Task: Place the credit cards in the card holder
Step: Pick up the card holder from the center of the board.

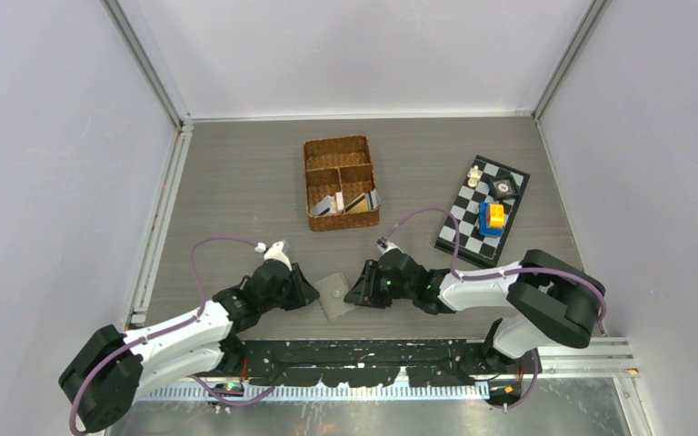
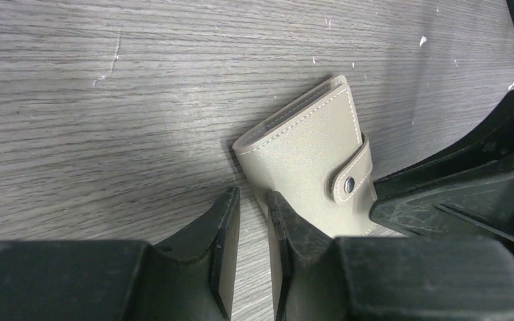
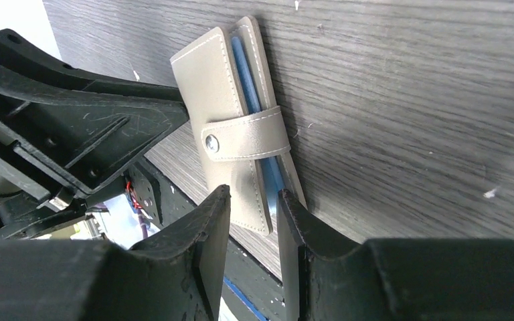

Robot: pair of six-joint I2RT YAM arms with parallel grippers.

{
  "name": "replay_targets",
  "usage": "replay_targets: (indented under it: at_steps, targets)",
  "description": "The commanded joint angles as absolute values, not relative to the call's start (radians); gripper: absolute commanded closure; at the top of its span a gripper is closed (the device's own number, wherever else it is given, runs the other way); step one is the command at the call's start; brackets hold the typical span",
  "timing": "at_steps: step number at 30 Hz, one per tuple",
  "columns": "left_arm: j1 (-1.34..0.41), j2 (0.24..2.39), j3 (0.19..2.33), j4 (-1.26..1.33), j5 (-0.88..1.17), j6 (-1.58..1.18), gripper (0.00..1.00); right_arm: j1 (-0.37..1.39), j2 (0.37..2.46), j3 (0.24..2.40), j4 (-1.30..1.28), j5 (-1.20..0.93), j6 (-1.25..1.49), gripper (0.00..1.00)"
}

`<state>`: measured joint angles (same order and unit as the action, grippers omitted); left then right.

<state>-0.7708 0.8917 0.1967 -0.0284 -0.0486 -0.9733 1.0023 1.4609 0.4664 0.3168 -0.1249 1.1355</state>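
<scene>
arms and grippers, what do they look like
The left arm and right arm have white link shells with black joints, each with a purple cable looping alongside. The fingers are matte black, wedge-shaped, scuffed plastic. No markings visible.

Grey wood-grain surface [image 1: 236,200], with a few white specks. Three items lie directly on it: a closed, snapped card holder [image 1: 334,296] at the near edge, a wicker basket [image 1: 307,186] further back at centre, and a chequered board [image 1: 468,218] to the right, well apart.
</scene>
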Motion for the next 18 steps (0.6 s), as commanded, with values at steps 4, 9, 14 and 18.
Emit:
replay_targets:
  at_steps: [4,9,14,18]
  targets:
    - [-0.774,0.900,0.172,-0.010,-0.049,-0.976,0.77,1.007,1.536,0.466,0.444,-0.164,1.170,0.64]
    - [-0.773,0.915,0.167,0.013,-0.031,-0.972,0.77,1.008,1.557,0.478,0.455,-0.172,1.176,0.76]
    - [-0.773,0.893,0.206,-0.034,-0.021,-0.948,0.69,1.007,1.520,0.436,0.538,-0.169,1.189,0.99]
    - [-0.772,0.800,0.279,-0.135,-0.021,-0.905,0.54,1.005,1.413,0.395,0.554,-0.134,1.169,1.00]
